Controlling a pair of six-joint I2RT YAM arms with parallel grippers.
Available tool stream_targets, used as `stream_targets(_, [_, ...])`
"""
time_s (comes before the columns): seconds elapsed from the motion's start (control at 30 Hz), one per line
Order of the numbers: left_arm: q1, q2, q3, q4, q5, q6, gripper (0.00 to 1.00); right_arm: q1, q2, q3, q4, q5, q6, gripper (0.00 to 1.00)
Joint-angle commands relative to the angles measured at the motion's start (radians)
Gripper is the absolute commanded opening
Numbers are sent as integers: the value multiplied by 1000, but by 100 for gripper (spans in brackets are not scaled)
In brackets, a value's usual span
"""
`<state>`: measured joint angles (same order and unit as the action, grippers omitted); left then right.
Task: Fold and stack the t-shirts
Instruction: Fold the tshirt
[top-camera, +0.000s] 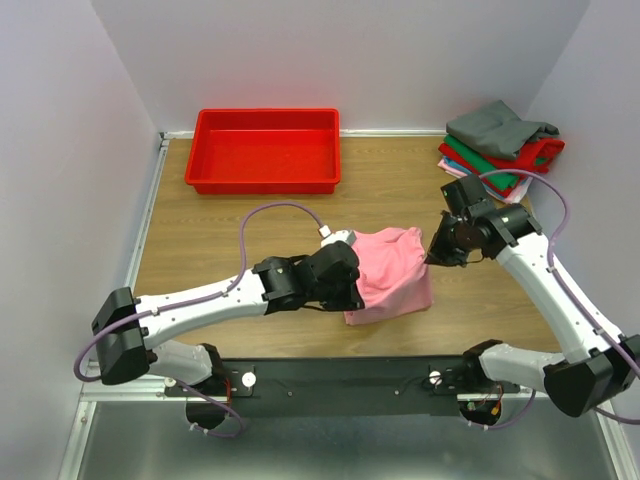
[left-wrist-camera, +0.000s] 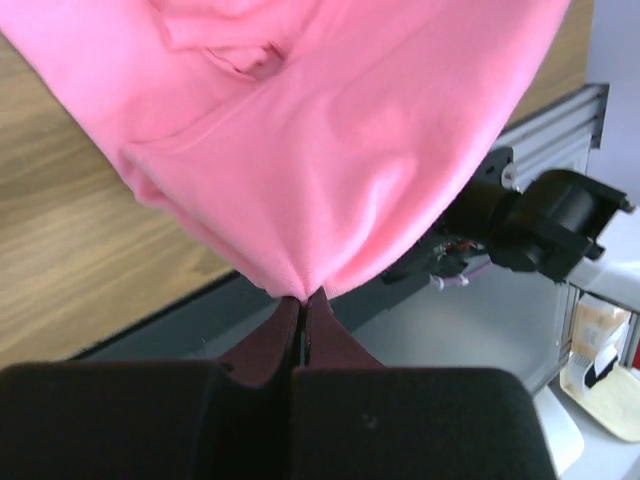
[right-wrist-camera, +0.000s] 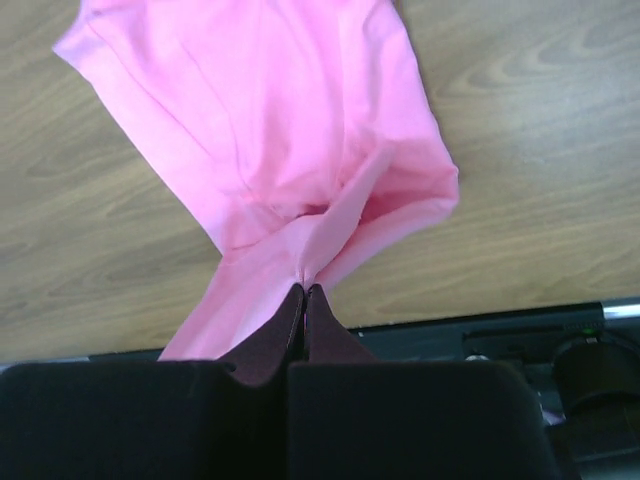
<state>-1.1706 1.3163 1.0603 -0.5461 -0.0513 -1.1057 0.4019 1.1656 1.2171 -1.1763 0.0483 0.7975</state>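
Observation:
The light pink t-shirt (top-camera: 392, 272) hangs bunched between my two grippers over the near middle of the wooden table (top-camera: 230, 230). My left gripper (top-camera: 352, 292) is shut on its near left edge; in the left wrist view the fingertips (left-wrist-camera: 303, 297) pinch a gathered fold of the pink cloth (left-wrist-camera: 340, 150). My right gripper (top-camera: 432, 255) is shut on the shirt's right side; in the right wrist view its tips (right-wrist-camera: 305, 288) clamp a twisted fold of pink cloth (right-wrist-camera: 270, 130). A stack of folded t-shirts (top-camera: 500, 145), grey on top over red and green, lies at the back right.
A red plastic tray (top-camera: 265, 150) stands at the back left against the wall. White walls close the table on three sides. The black mounting rail (top-camera: 340, 375) with both arm bases runs along the near edge, just below the hanging shirt.

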Motion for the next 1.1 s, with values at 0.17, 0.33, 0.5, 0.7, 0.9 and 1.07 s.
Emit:
stream_targets(0.17, [158, -2, -63, 121, 93, 133, 0, -5, 144, 73, 138, 117, -7, 1])
stream_targets(0.33, [236, 83, -36, 127, 122, 216, 0, -3, 224, 102, 187, 150, -35, 1])
stream_targets(0.5, [313, 124, -33, 135, 122, 250, 0, -3, 327, 137, 227, 160, -55, 1])
stream_targets(0.7, [416, 204, 0, 170, 168, 348, 0, -3, 436, 197, 250, 196, -75, 1])
stream_targets(0.9, [494, 339, 113, 140, 197, 461, 0, -5, 528, 257, 259, 225, -83, 1])
stream_targets(1.07, [555, 437, 200, 132, 196, 504, 0, -17, 600, 301, 268, 266, -83, 1])
